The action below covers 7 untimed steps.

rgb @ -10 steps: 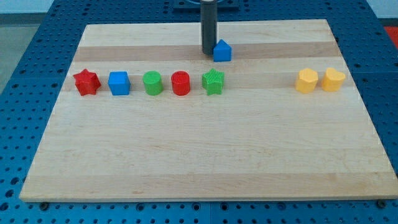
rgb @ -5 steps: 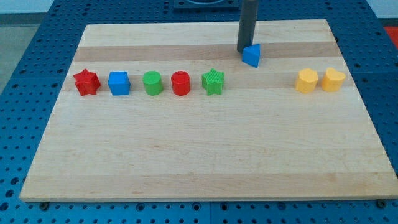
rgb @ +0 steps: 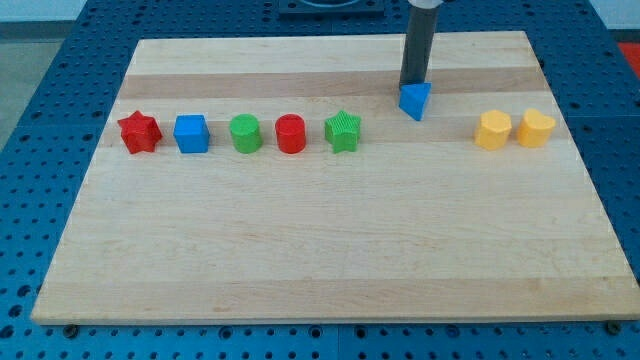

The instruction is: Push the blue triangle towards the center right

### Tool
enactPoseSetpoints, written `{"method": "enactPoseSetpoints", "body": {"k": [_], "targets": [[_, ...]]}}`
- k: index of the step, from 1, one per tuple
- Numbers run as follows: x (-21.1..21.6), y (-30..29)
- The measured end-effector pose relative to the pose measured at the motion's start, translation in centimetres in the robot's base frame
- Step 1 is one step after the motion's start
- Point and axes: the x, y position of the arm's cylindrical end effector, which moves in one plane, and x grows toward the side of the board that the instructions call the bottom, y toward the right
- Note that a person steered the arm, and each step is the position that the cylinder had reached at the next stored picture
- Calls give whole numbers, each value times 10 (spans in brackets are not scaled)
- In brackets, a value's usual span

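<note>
The blue triangle (rgb: 415,100) lies on the wooden board (rgb: 330,240), right of the middle and near the view's top. My tip (rgb: 412,84) stands right behind it, touching its upper edge. The dark rod rises straight up out of the view's top. The triangle is left of and slightly above the two yellow blocks.
A row runs across the board's left half: red star (rgb: 139,132), blue cube (rgb: 191,133), green cylinder (rgb: 245,133), red cylinder (rgb: 290,133), green star (rgb: 343,131). A yellow hexagon-like block (rgb: 493,130) and a yellow heart (rgb: 536,129) sit at the right.
My tip has moved to the view's right and slightly down, pushing the blue triangle with it from the top middle towards the yellow blocks. The triangle has turned as it slid.
</note>
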Motion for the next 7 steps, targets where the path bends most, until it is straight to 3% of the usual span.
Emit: {"method": "enactPoseSetpoints", "body": {"k": [7], "targets": [[51, 0]]}}
